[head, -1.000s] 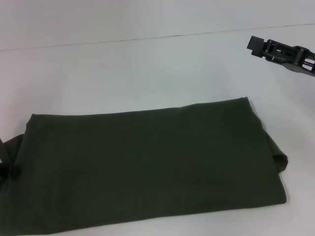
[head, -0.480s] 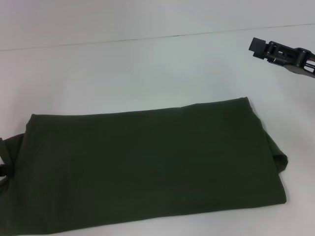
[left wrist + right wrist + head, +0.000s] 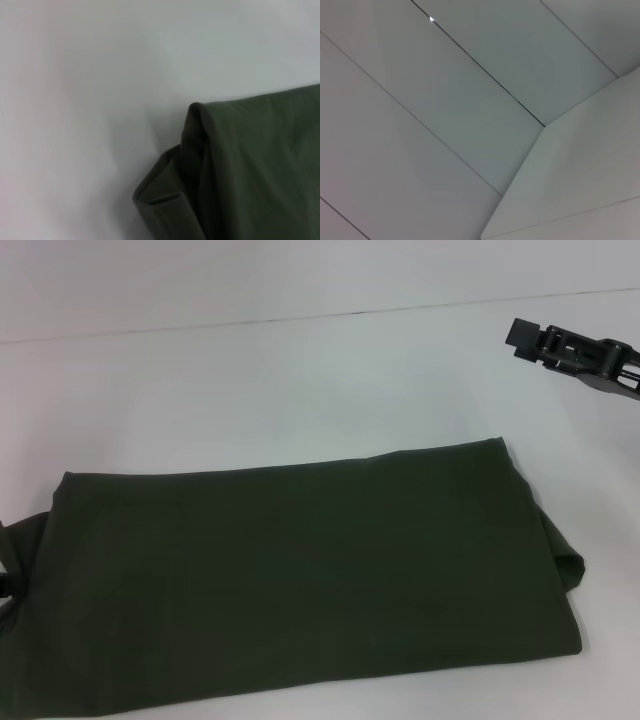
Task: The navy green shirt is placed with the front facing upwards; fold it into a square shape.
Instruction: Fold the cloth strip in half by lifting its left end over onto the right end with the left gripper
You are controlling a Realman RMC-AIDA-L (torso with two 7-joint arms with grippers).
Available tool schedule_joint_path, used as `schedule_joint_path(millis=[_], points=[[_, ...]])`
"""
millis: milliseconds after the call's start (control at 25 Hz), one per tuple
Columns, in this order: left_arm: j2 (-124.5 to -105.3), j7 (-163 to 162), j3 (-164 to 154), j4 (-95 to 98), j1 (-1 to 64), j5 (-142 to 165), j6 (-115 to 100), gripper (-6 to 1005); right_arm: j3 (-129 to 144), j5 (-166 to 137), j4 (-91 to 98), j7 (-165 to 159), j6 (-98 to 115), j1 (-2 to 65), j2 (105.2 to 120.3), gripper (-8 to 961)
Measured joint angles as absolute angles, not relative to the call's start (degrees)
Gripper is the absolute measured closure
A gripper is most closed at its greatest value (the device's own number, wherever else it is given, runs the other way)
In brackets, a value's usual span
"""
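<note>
I see the navy green shirt [image 3: 300, 580] folded into a long band on the white table [image 3: 250, 390], long axis running left to right, plain side up. Right gripper [image 3: 530, 340] hangs far right, well clear; I cannot tell its finger state.

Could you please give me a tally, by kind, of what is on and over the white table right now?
Dark olive-green folded cotton shirt: 1
Black right gripper, raised over the table's far right: 1
Left gripper, at the shirt's left edge: 1
Total: 3
</note>
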State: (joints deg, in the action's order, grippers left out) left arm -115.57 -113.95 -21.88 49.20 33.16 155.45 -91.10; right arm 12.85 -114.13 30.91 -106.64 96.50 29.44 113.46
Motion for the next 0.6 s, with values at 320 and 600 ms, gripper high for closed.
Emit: schedule_joint_path(millis=[320, 600], points=[[-115.58, -114.16, -21.6, 49.34, 33.2, 155.38, -90.7, 967, 13.05, -114.14, 30.81, -106.5, 96.5, 29.33, 113.46, 68], [-116.06, -115.03, -21.37, 49.42, 33.13, 155.29, -89.44, 942, 12.97, -114.17, 30.79, -106.41, 96.61, 29.26, 113.46, 68]])
